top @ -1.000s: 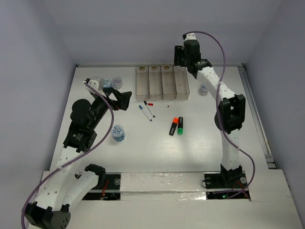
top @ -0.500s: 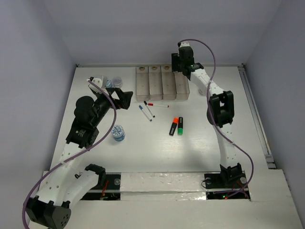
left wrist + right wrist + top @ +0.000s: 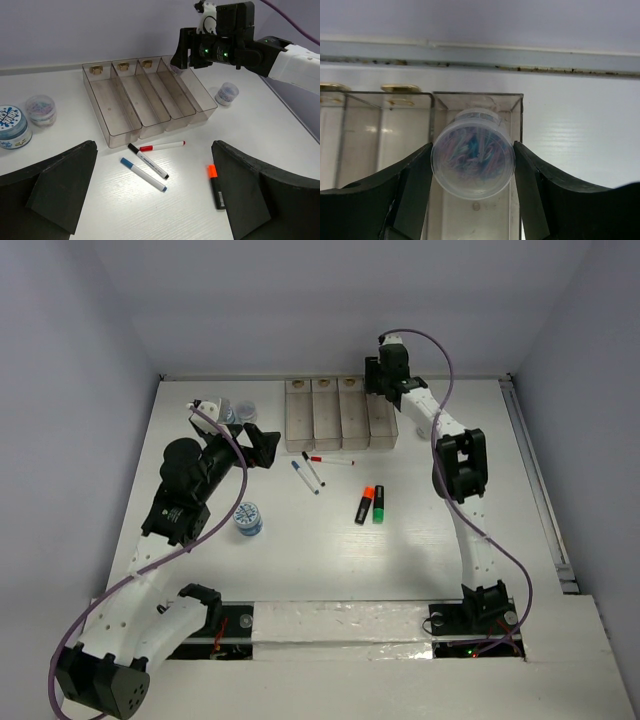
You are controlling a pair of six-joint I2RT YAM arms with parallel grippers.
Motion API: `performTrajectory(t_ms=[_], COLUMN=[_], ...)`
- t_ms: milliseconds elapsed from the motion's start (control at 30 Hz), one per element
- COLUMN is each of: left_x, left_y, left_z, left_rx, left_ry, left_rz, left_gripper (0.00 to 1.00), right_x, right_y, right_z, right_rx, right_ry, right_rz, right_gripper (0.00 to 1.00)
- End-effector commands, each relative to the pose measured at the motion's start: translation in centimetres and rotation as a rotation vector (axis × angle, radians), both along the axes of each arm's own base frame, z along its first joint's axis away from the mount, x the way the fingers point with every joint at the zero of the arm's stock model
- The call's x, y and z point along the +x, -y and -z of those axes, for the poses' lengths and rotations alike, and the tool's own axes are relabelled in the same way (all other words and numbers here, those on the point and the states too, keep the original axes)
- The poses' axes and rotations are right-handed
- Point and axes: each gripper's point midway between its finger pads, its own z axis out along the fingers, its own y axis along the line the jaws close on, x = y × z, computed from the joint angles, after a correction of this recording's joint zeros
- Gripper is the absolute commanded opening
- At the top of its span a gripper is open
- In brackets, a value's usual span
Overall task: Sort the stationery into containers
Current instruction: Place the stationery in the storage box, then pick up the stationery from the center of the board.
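Note:
The clear four-compartment tray (image 3: 297, 443) stands at the table's back; it also shows in the left wrist view (image 3: 122, 138). My right gripper (image 3: 379, 379) is shut on a clear round tub (image 3: 472, 155) of coloured clips, held above the far end of the rightmost compartment (image 3: 478, 94). The red-capped pen (image 3: 162, 146), black-capped pen (image 3: 148, 161) and blue-capped pen (image 3: 142, 174) lie in front of the tray. The orange highlighter (image 3: 363, 504) and green highlighter (image 3: 379, 503) lie side by side at mid-table. My left gripper (image 3: 262, 447) is open and empty, above the table left of the pens.
A tub with a blue-white lid (image 3: 247, 519) stands at the front left. Two more tubs (image 3: 41, 109) (image 3: 10, 126) sit left of the tray. Another tub (image 3: 227, 93) sits right of the tray, below my right arm. Walls close the back and sides.
My right gripper has carried the tub left and down to the far end of the rightmost compartment. My left arm has shifted slightly right.

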Motion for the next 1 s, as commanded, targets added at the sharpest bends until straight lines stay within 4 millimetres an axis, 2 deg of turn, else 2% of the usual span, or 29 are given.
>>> performTrajectory(t_ms=[0,33,67,133,300,367,400,433,467,500,533,567,600,633,667,700,733,800,833,900,933,967], left_x=[0.1,0.1,0.1,0.1,0.1,0.1,0.0,-0.1,-0.2,-0.3,-0.2,-0.3,-0.5,-0.9,-1.3,-1.8,-3.0,-4.5,-6.1,-7.8,-9.3,-9.9], left_y=[-0.1,-0.2,-0.2,-0.4,-0.9,-1.3,-1.4,-1.9,-2.1,-2.3,-3.5,-4.0,-4.4,-5.0,-5.2,-5.4,-5.9,-6.3,-6.5,-6.7,-6.9,-7.1], left_z=[-1.5,-1.6,-1.5,-1.6,-2.0,-2.7,-3.2,-4.5,-5.3,-5.9,-8.4,-9.4,-9.5,-12.3,-13.6,-14.9,-17.4,-19.8,-21.3,-23.0,-24.3,-24.8], left_rx=[-0.008,-0.012,-0.014,-0.021,-0.049,-0.093,-0.119,-0.157,-0.186,-0.222,-0.261,-0.281,-0.309,-0.345,-0.361,-0.379,-0.420,-0.465,-0.486,-0.520,-0.541,-0.557], left_ry=[0.049,0.051,0.048,0.048,0.045,0.045,0.042,0.056,0.060,0.039,0.065,0.062,0.016,0.052,0.070,0.091,0.140,0.206,0.254,0.316,0.363,0.376], left_rz=[-0.008,-0.014,-0.019,-0.028,-0.062,-0.092,-0.103,-0.131,-0.145,-0.158,-0.227,-0.255,-0.282,-0.304,-0.302,-0.299,-0.297,-0.279,-0.250,-0.214,-0.190,-0.184], left_gripper=[0.99,0.99,0.99,0.99,0.99,0.99,0.99,0.99,0.99,0.99,0.99,0.99,0.99,0.99,0.99,0.99,0.99,0.99,0.99,0.99,0.99,0.99], right_x=[1.7,1.7,1.7,1.9,1.6,0.9,0.3,-1.0,-1.8,-3.1,-4.2,-6.6,-7.7,-8.7,-9.6,-10.9,-11.4,-12.4,-12.5,-12.7,-12.6,-12.4], right_y=[-0.3,-0.2,-0.1,0.4,0.0,0.3,1.3,2.3,2.8,4.6,5.9,7.2,8.9,9.8,10.5,11.3,12.3,12.9,13.3,13.2,13.9,14.5], right_z=[-4.2,-4.5,-4.4,-5.2,-7.1,-6.7,-9.1,-6.5,-6.6,-9.7,-9.6,-5.6,-8.2,-7.4,-6.5,-4.3,-3.7,-1.8,-1.0,-0.3,-0.3,0.2], right_rx=[0.054,0.053,0.054,0.062,0.102,0.100,0.115,0.085,0.091,0.107,0.109,0.093,0.138,0.143,0.143,0.123,0.112,0.086,0.082,0.072,0.068,0.064], right_ry=[0.121,0.127,0.131,0.148,0.168,0.150,0.183,0.126,0.136,0.179,0.174,0.090,0.145,0.125,0.100,0.038,0.017,-0.052,-0.077,-0.111,-0.114,-0.119], right_rz=[0.005,0.010,0.015,0.019,0.009,0.021,0.040,0.075,0.102,0.142,0.181,0.206,0.244,0.262,0.277,0.294,0.318,0.319,0.325,0.316,0.334,0.339], right_gripper=[0.60,0.68,0.83,0.98,1.00,1.00,1.00,1.00,1.00,1.00,1.00,1.00,1.00,1.00,1.00,1.00,1.00,1.00,1.00,1.00,1.00,1.00])
